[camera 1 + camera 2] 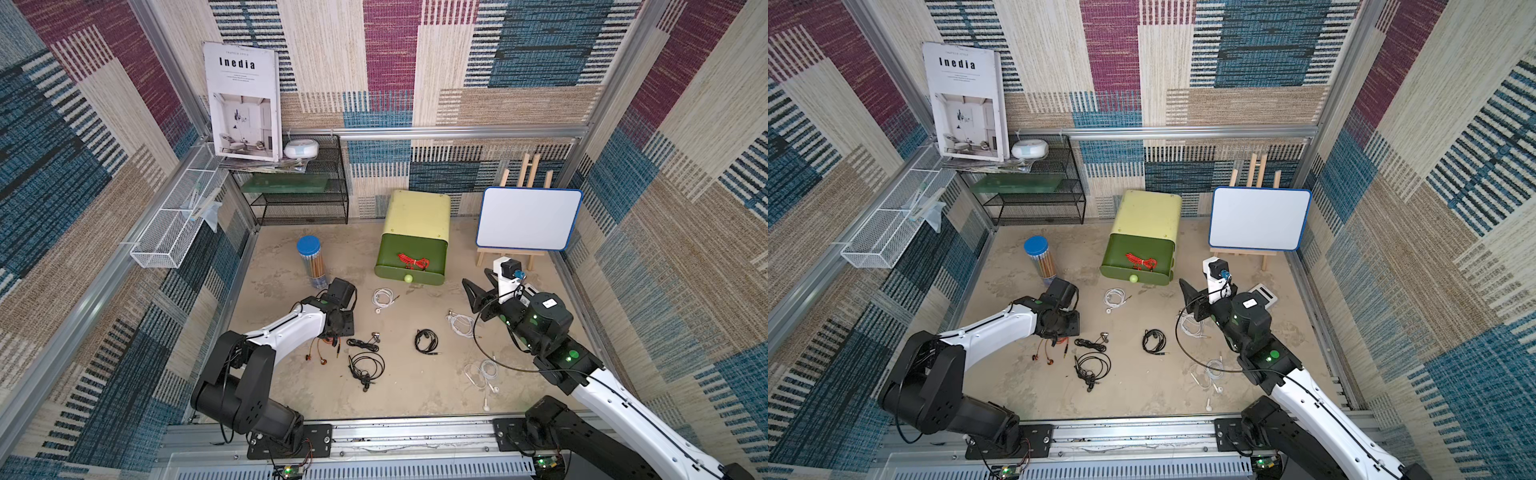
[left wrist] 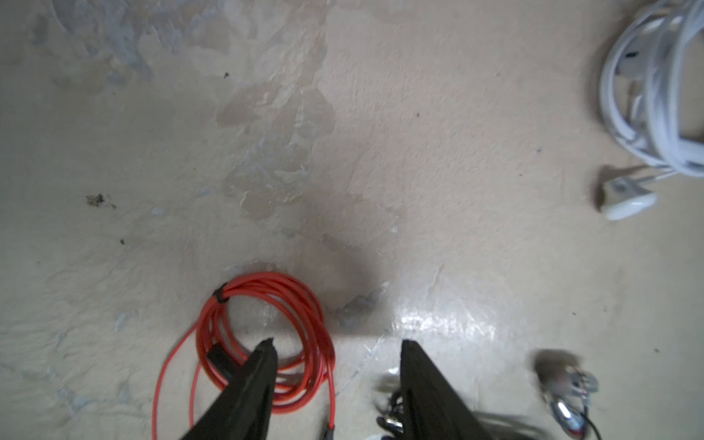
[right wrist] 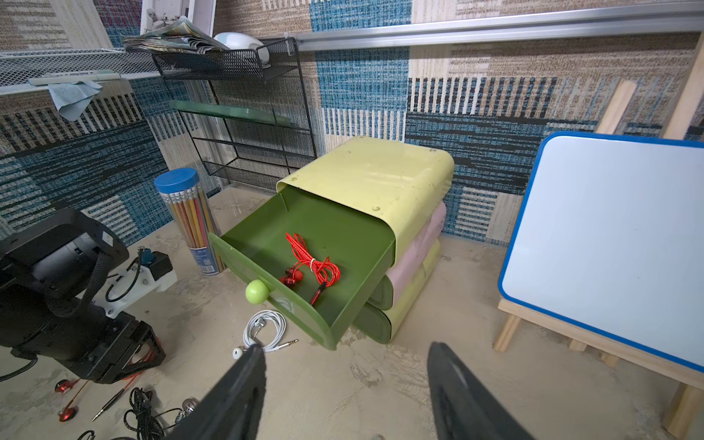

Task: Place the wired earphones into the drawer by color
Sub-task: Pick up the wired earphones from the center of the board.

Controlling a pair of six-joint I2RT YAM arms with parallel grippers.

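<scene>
— Where's the left gripper (image 2: 339, 344)?

— Down at the sandy beige tabletop (image 1: 415, 399), right over the coiled orange wired earphone set (image 2: 266, 282). One black fingertip sits over the inside of the coil and the other is outside it, so one side of the loop lies between them.

— Has it got hold of it?

— No. The jaws stand apart with a clear gap, and the cable lies on the table, not pinched.

— And the right gripper (image 3: 346, 348)?

— Spread wide, holding nothing, hanging above bare table in front of the dark green plastic drawer (image 3: 304, 318). That's the top drawer of the rounded yellow-green cabinet (image 3: 381, 171), and it's pulled out.

— Anything in it?

— One bundled red wired earphone set (image 3: 316, 264), lying on the drawer floor towards the front wall.

— The rest?

— All out on the table. A coiled white set (image 1: 382, 297) lies just in front of the drawer. A second white set (image 1: 459, 324) is beside the right arm's wrist, and a third white set (image 1: 484, 372) is nearer the front rail. A neat black coil (image 1: 426, 340) lies mid-table. A small black set (image 1: 363, 343) and a loose black set (image 1: 368, 368) are just beside the orange one.
</scene>
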